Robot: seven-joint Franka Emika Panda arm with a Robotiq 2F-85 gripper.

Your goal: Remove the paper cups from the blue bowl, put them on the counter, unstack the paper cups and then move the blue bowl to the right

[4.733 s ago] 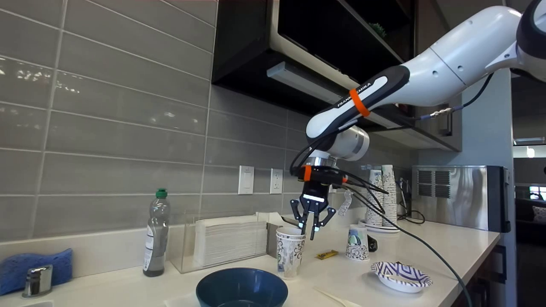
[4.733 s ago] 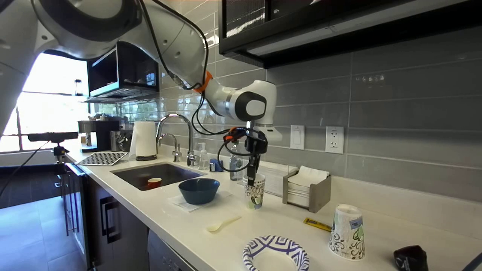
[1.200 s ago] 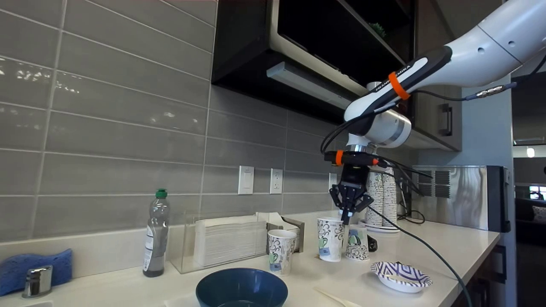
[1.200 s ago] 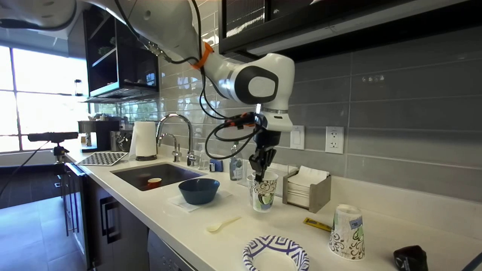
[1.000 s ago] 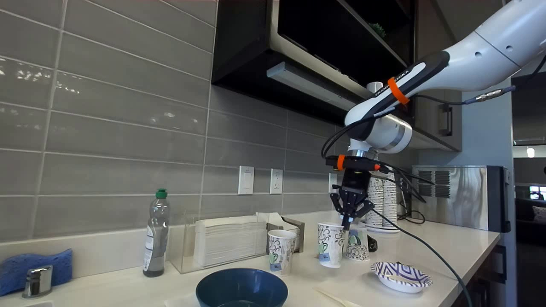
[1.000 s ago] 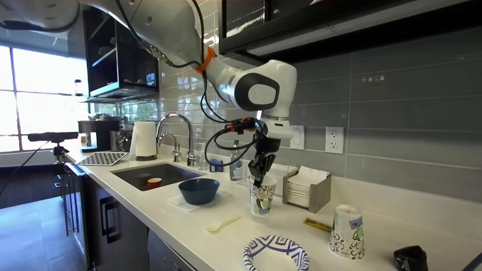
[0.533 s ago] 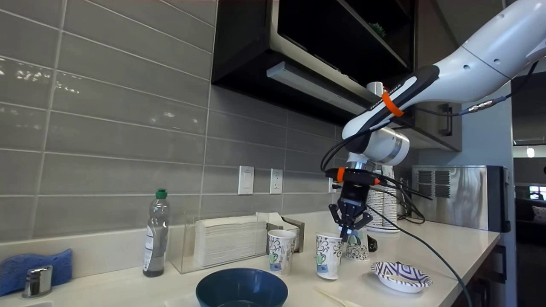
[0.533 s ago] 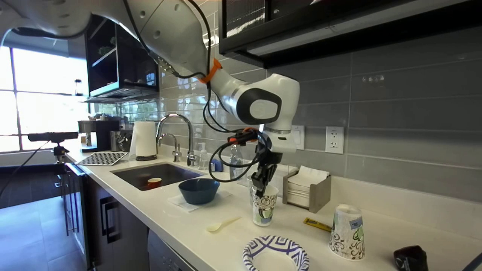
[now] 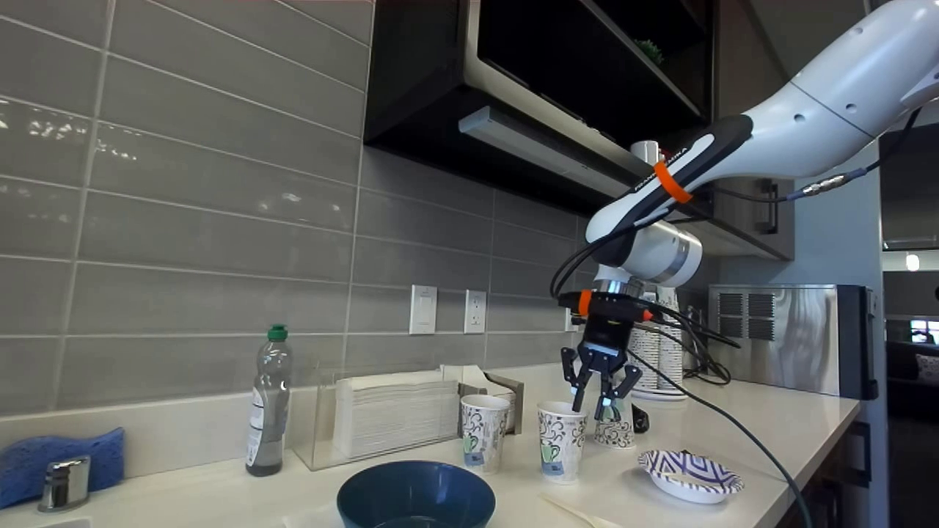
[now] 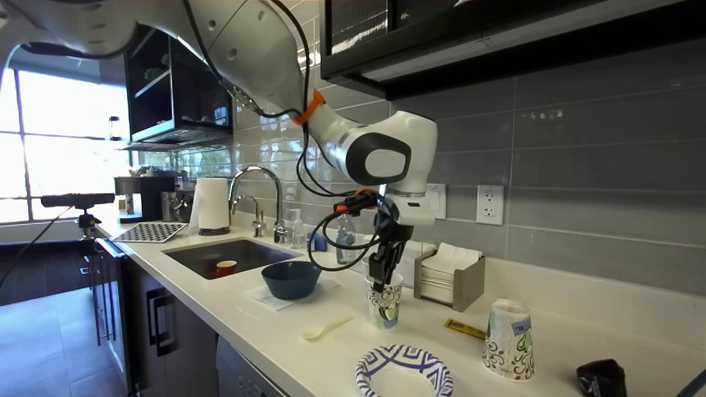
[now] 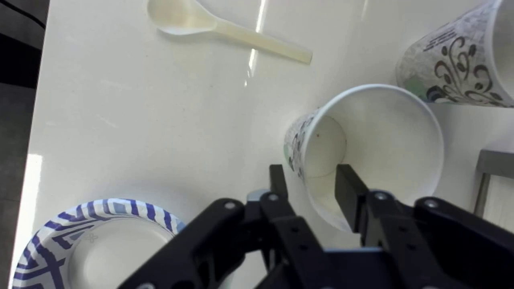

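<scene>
One upright patterned paper cup stands on the counter in both exterior views (image 9: 561,451) (image 10: 384,309); the wrist view shows its open mouth (image 11: 377,128). A second upright cup (image 9: 482,436) stands beside it, apart; it shows in the wrist view (image 11: 449,72) and is mostly hidden in an exterior view. My gripper (image 9: 590,409) is open at the near cup's rim. In the wrist view the gripper (image 11: 309,172) has one finger over the cup's mouth and one outside its wall. The blue bowl (image 9: 416,491) (image 10: 291,278) holds no cups that I can see.
An upside-down paper cup (image 10: 508,342), yellow packet (image 10: 465,328) and patterned paper bowl (image 10: 404,375) are on the counter. A pale spoon (image 11: 229,32) lies near the cups. A napkin holder (image 10: 469,284) stands behind; a soap bottle (image 9: 270,403) stands near the wall.
The stacked cups were separated. My gripper carried one cup sideways from the other, lowered it to the counter, then opened its fingers and let it go.
</scene>
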